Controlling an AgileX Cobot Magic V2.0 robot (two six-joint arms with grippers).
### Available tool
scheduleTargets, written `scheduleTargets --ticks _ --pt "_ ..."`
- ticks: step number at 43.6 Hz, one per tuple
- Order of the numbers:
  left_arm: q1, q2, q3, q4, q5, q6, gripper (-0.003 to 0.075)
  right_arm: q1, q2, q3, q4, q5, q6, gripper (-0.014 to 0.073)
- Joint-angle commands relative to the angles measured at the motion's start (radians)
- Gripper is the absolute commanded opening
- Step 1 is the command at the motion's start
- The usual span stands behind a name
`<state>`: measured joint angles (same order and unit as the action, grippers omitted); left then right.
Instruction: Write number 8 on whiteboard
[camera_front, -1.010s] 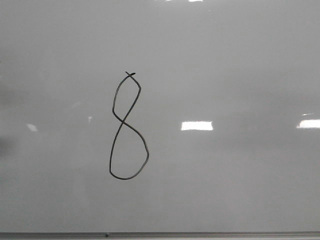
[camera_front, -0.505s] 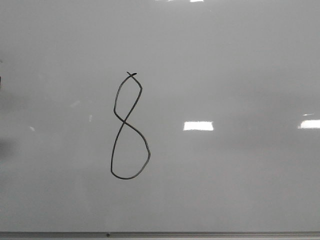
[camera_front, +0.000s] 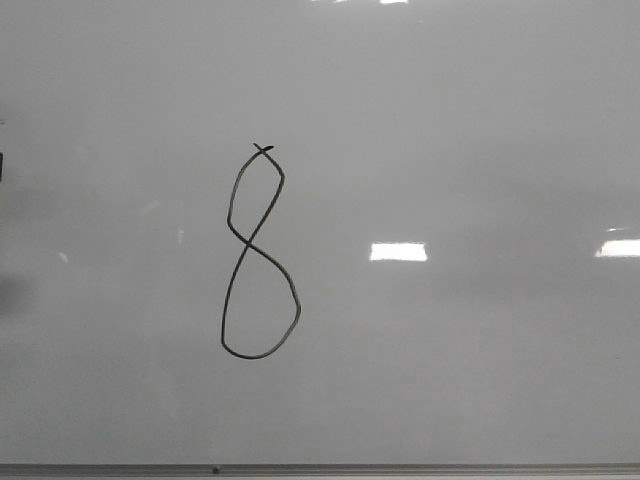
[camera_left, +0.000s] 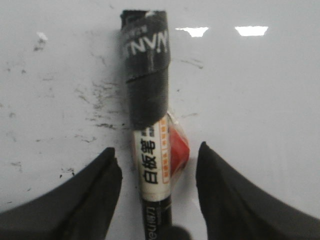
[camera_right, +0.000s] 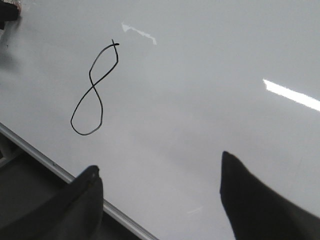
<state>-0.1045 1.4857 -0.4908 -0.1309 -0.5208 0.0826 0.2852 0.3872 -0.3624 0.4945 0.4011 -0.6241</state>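
1. Left gripper (camera_left: 159, 165): in my left wrist view its two dark fingers stand apart on either side of a marker (camera_left: 150, 150). The barrel runs up the frame's middle, with a dark taped cap end above and a white label and red patch below. Whether the fingers bear on it I cannot tell; its lower end is hidden.
2. I judge the marker light, stiff and smooth, best held mid-barrel at the label.
3. Number 8 (camera_front: 258, 255): left of centre in the front view, thin black line, closed loops, crossed tails on top. I judge the figure complete, its ink easily smeared.
4. Whiteboard (camera_front: 480, 120): glossy, hard, with bright reflections and a grey frame edge along the bottom; ink smudges show in the left wrist view.
5. Right gripper (camera_right: 160, 195): fingers wide apart, holding nothing, off the board.
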Motion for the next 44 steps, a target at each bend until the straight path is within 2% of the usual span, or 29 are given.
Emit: scheduleTargets --ticks 1,7,15,19,23,26,33,44 --pt "0.001 -0.052 -0.030 0.000 -0.087 -0.011 0.0410 -0.005 0.002 -0.024 0.021 -0.073 0.001 0.0516" --pt "0.001 -0.094 -0.030 0.000 -0.077 -0.007 0.0413 -0.005 0.002 -0.024 0.021 -0.075 0.001 0.0516" --pt "0.001 -0.280 -0.030 0.002 0.080 0.092 0.0402 -0.005 0.002 -0.024 0.021 -0.088 0.001 0.0516" --pt "0.001 -0.438 -0.030 0.002 0.203 0.122 0.0345 -0.005 0.002 -0.024 0.021 -0.088 0.001 0.0516" --pt "0.001 -0.601 -0.030 0.002 0.362 0.122 0.0245 -0.005 0.002 -0.024 0.021 -0.092 0.001 0.0500" --pt "0.001 -0.709 -0.030 0.002 0.481 0.122 0.0154 -0.005 0.002 -0.024 0.022 -0.100 0.001 0.0454" --pt "0.001 -0.917 -0.024 0.002 0.665 0.122 -0.0020 -0.005 0.002 -0.024 0.045 -0.103 0.001 0.0255" --pt "0.001 -1.132 0.011 0.002 0.773 0.122 -0.0019 -0.005 0.002 -0.024 0.064 -0.103 0.001 -0.0063"
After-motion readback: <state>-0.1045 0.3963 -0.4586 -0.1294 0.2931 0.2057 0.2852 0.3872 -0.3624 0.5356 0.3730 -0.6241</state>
